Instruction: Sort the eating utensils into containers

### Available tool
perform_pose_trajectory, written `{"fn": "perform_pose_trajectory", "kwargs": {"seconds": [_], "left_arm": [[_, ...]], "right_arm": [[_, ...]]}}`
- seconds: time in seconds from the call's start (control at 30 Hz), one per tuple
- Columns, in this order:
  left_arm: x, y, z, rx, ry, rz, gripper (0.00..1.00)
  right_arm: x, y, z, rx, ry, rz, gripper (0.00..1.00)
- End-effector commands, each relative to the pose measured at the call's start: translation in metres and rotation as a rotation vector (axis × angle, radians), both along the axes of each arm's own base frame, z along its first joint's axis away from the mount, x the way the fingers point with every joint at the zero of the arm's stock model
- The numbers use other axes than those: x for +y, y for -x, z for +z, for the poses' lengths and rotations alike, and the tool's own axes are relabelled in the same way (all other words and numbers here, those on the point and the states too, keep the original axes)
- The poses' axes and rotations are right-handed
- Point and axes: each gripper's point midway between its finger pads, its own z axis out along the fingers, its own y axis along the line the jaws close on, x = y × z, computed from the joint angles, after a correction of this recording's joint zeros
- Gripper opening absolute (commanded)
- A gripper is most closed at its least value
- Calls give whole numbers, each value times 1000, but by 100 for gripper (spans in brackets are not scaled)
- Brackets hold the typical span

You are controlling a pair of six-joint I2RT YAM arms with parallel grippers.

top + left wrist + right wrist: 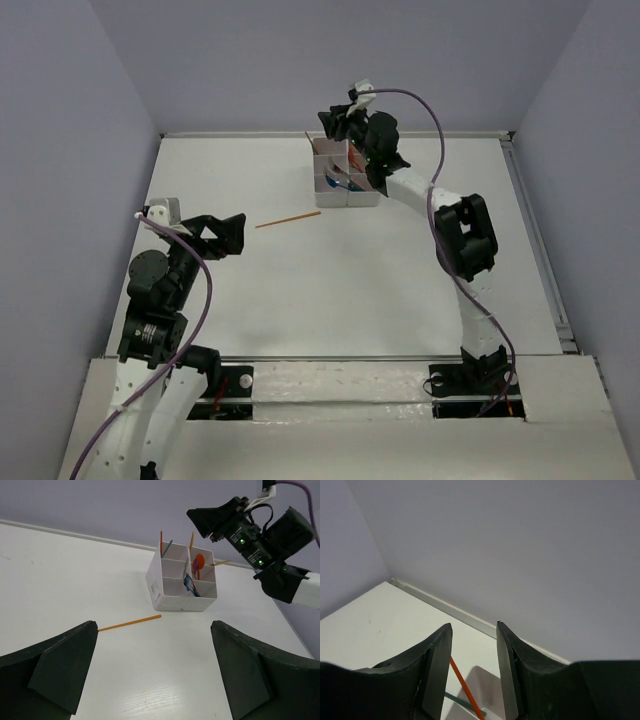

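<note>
We see one orange stick (288,219) lying flat on the table (400,290). It is to the left of the white bins (345,175). One end is near the bins' front left corner but does not touch it. It is the only thing we can see outside the bins. Inside the bins we can make out an orange spoon (199,562), a teal stick (167,547) and a few more thin sticks that stand up and lean on the walls. There is also something blue low down in one bin, and we cannot tell what it is. The left pincer (238,236) is on the left of the bins and well apart from them. It points at the stick, it is wide open and it has nothing in it. The right pincer (473,632) hangs over the far side of the bins. It is open just a little and nothing is between its two sides. We think the stick on the table is the job to do now, and the left pincer is the one closer to it. The stick looks very thin, light and stiff. It lies flat, so there is little to grab and it may roll or slip away. We think the best spot to hold it is near the middle, across its thin side, so it stays level. Then it can be tipped up and dropped into a bin with the other sticks.
</note>
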Motion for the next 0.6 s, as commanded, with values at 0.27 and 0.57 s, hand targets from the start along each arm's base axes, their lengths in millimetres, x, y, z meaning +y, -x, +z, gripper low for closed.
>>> {"fn": "perform_pose_trajectory", "kwargs": {"seconds": [0.27, 0.57], "left_arm": [[9, -4, 12, -46, 13, 46, 99], [15, -8, 10, -38, 15, 69, 99]], "right_arm": [[55, 126, 37, 162, 300, 521, 36], [105, 182, -31, 310, 490, 660, 46]]}}
